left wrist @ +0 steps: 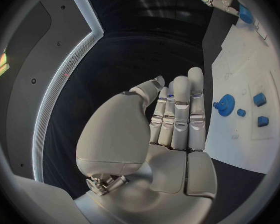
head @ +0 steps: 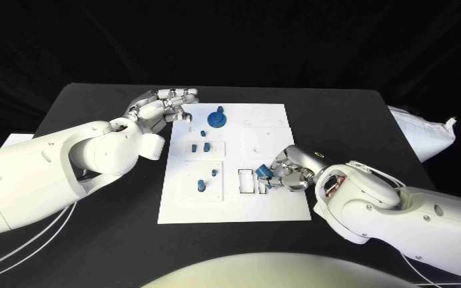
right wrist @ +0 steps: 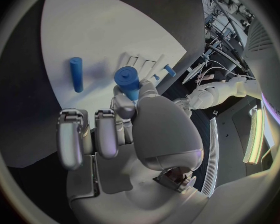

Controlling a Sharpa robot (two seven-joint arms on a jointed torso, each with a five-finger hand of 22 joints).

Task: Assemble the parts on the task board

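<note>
Right arm comes in low from the near right corner of the table; right hand (head: 286,170) sits at the near right part of the task board (head: 269,118), fingers curled inward. It grips a blue cylinder (right wrist: 127,81) between thumb and fingers. In the right wrist view the cylinder's round end face points away from the palm, long axis running roughly along the fingers' line. In the head view the held piece (head: 261,172) shows just beside the narrow rectangular slots near the board's middle; whether it touches the board is hard to tell from here.

Left arm reaches in from the left. Left hand (head: 165,107) hovers at the board's far left corner, fingers extended close together, nothing in them; released.

On the board: a blue gear (head: 218,119) with an upright peg near the far edge, two small blue blocks (head: 200,147) nearer the centre, a short blue peg (head: 201,185) standing in the near left recess. A second blue cylinder (right wrist: 75,74) stands upright on the board, apart from the right hand.
</note>
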